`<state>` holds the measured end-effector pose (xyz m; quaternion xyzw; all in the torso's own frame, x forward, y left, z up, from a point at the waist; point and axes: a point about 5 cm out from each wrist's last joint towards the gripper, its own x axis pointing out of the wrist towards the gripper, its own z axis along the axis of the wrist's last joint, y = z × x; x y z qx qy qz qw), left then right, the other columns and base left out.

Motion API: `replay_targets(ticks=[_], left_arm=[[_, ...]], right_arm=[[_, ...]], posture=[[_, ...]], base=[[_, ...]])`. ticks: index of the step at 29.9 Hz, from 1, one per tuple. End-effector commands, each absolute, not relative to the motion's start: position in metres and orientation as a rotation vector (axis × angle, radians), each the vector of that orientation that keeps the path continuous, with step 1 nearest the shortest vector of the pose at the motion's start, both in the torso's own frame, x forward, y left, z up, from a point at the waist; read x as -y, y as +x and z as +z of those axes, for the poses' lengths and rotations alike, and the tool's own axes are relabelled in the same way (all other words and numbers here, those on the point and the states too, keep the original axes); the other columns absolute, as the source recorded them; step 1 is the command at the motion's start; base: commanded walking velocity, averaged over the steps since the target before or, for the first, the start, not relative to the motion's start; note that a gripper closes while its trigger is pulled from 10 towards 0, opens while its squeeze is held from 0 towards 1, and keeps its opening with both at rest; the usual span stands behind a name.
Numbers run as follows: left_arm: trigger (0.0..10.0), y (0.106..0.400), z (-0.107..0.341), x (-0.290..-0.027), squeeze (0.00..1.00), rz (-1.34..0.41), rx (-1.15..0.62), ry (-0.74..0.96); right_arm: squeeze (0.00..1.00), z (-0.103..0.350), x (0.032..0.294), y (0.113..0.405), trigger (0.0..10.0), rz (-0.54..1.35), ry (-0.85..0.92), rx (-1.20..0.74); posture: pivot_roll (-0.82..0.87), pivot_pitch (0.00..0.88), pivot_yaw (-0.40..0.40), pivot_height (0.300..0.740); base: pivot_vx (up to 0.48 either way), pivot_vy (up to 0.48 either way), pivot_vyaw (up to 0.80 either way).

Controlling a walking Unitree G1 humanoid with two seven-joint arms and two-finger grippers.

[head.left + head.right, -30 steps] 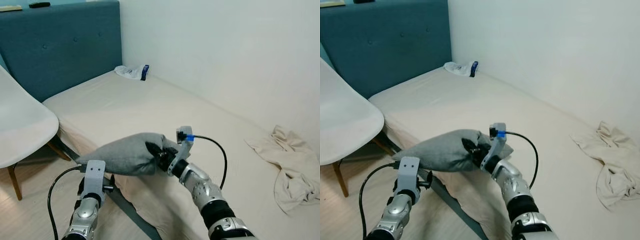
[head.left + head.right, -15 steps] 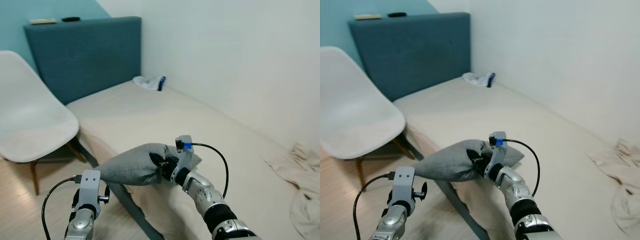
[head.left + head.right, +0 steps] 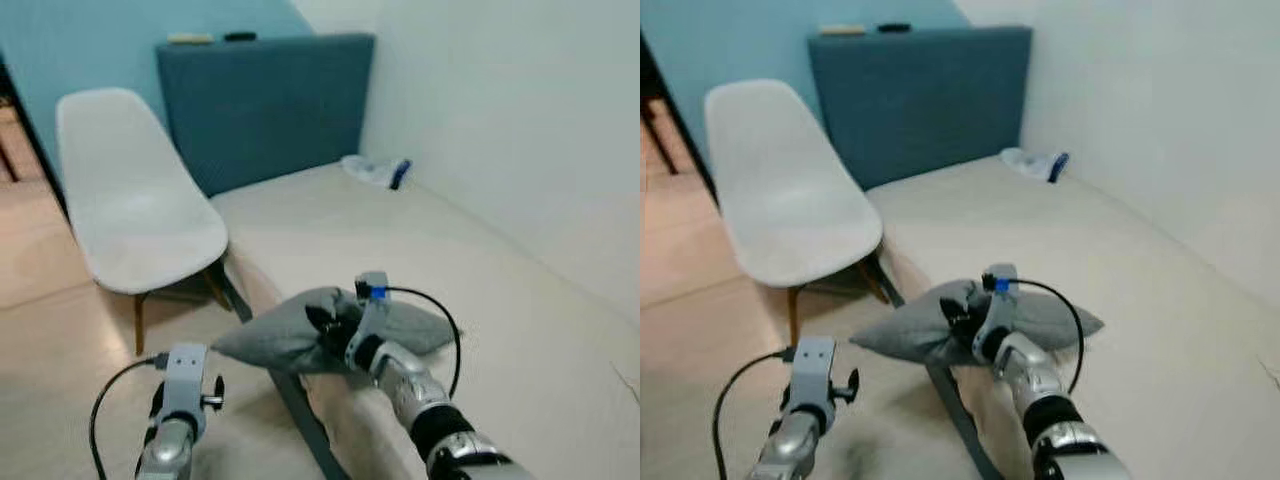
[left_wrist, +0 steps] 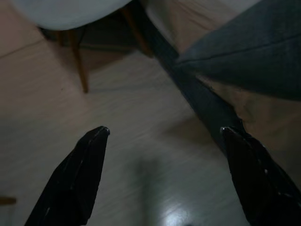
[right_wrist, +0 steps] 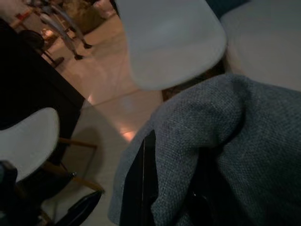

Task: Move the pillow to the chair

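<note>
Since your right end effector [image 3: 330, 325] is already clamped on the soft grey fabric pillow [image 3: 300, 335], holding it over the edge of the beige bed [image 3: 480, 290], the pickup looks done. What's left is carrying it to the white moulded plastic chair [image 3: 140, 215] off to its left. Your left end effector [image 4: 162, 136] hangs spread apart over the floor.

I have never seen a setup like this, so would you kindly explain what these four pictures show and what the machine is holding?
This is a humanoid robot with two silver arms. The two wide pictures come from cameras on its head; the two close ones look along each claw from its wrist. The right claw is shut on a grey pillow, held over the edge of a beige bed. The left claw is open above the wooden floor, holding nothing. A white chair stands beside the bed. A small white bundle lies near the blue headboard.
</note>
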<state>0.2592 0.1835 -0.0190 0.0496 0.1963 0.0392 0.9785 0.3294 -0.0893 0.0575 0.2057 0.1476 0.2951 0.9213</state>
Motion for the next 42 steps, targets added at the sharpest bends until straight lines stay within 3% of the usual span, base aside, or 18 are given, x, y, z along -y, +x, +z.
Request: replay_targets(ticks=[1, 29, 33, 42], left_arm=[[10.0, 0.258, -0.020, -0.183, 0.00, 0.079, -0.398, 0.096], [10.0, 0.258, -0.023, -0.175, 0.00, 0.046, -0.425, 0.087], [10.0, 0.253, -0.027, -0.176, 0.00, 0.040, -0.445, 0.085], [10.0, 0.221, -0.053, -0.173, 0.00, -0.013, -0.593, 0.064]], right_arm=[[0.00, 0.064, 0.087, 0.333, 10.0, 0.610, 0.406, -0.264], [0.00, 0.043, 0.095, 0.324, 10.0, 0.531, 0.402, -0.331], [0.00, 0.027, 0.103, 0.313, 10.0, 0.495, 0.375, -0.393], [0.00, -0.032, 0.126, 0.259, 10.0, 0.339, 0.323, -0.638]], posture=[[0.13, 0.000, -0.079, 0.740], [0.13, 0.000, -0.062, 0.740], [0.13, 0.000, -0.061, 0.740], [0.13, 0.000, -0.059, 0.740]], base=[[0.000, 0.000, 0.74], [0.000, 0.000, 0.72], [0.000, 0.000, 0.71], [0.000, 0.000, 0.60]])
